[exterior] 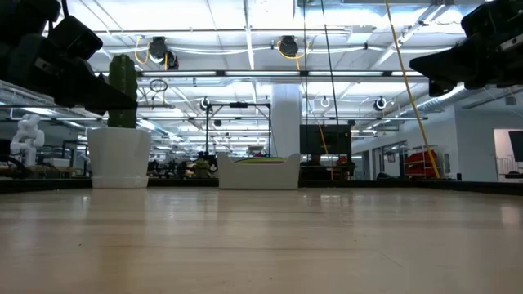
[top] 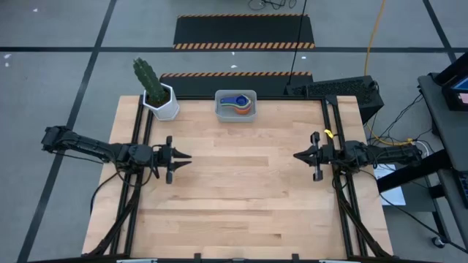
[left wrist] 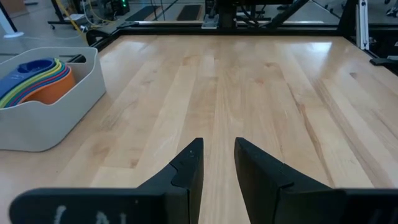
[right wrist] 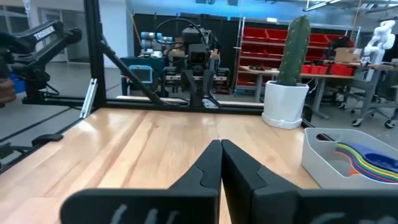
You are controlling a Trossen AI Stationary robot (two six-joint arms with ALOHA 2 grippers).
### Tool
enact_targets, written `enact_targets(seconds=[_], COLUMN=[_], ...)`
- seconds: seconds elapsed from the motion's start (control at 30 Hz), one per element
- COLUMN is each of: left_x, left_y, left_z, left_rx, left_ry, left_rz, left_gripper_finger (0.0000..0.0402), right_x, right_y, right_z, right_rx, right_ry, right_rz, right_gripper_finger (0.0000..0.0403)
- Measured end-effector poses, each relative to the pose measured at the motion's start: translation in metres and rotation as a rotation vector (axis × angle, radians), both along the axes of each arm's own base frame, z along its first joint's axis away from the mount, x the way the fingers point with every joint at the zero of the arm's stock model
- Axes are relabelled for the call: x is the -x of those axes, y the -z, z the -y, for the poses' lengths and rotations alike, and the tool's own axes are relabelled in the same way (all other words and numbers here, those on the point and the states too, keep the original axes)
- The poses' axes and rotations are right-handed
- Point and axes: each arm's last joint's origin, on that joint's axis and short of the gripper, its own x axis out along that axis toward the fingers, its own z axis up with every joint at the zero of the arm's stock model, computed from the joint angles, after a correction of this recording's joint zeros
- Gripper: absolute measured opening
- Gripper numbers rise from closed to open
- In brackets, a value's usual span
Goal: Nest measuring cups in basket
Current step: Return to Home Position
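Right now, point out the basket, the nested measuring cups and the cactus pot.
basket (left wrist: pixel 56 118), left wrist view, on its grey outer wall.
nested measuring cups (left wrist: pixel 37 81), left wrist view, on the stacked coloured rims.
cactus pot (right wrist: pixel 285 106), right wrist view, on its white side.

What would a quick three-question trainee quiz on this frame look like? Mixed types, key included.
1. True or false: the measuring cups sit nested inside the basket.
2. What stands next to the basket, not touching it? A) cactus pot B) kettle C) toolbox
3. Fill in: neither gripper holds anything; the left gripper is slightly open, the right gripper is ___.
Key: 1 true; 2 A; 3 shut.
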Motion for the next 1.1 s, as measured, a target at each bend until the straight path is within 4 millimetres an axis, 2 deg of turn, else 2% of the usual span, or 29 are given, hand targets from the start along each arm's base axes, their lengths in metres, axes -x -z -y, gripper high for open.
enact_targets(seconds=[0.77, 1.1], left_x=[0.0007, 0.0087], left_y=[0.0023, -0.0023], left_z=[0.0001, -0.0014], left_rx=[-0.003, 0.000], left_ry=[0.010, 0.009], left_rz=[-0.025, 0.009], left_gripper_finger=[0.0093, 0.0092], right_x=[-0.0010, -0.0012], right_y=[0.0029, 0.0029], right_z=[-0.0009, -0.0004], right_rx=[-0.032, 0.012], right_ry=[-0.041, -0.021], right_rz=[-0.033, -0.033], right_gripper_finger=[0.0000, 0.0000])
